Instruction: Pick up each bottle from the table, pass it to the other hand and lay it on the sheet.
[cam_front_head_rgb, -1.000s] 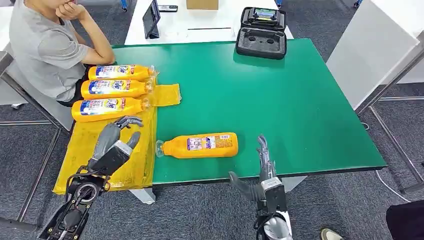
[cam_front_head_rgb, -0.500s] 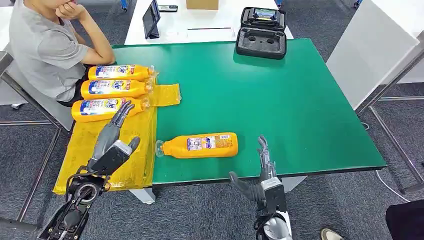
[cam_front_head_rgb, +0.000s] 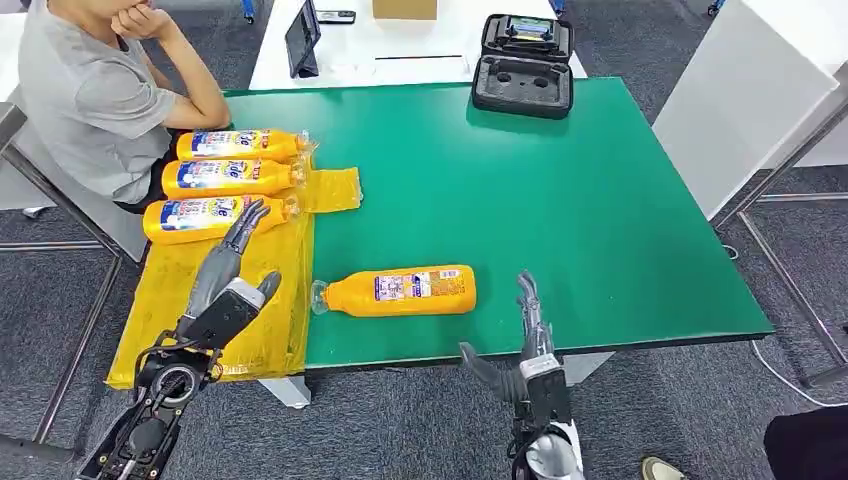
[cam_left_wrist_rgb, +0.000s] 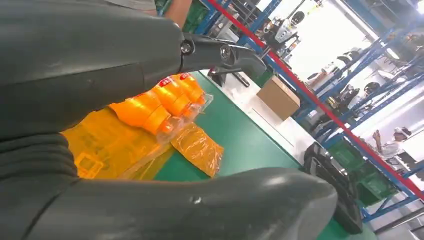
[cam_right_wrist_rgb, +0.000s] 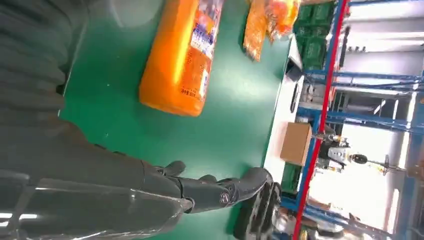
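With both hands empty and fingers apart, the lone orange plastic bottle lying on the green bench beside the yellow sheet is best gripped mid-body by the right hand, while the left hand is kept over the sheet.

One orange bottle with a printed label lies on its side on the green counter, clear cap toward the yellow sheet, just beside its edge. Three more orange bottles lie side by side on the sheet's far end, caps pointing toward the counter's middle.
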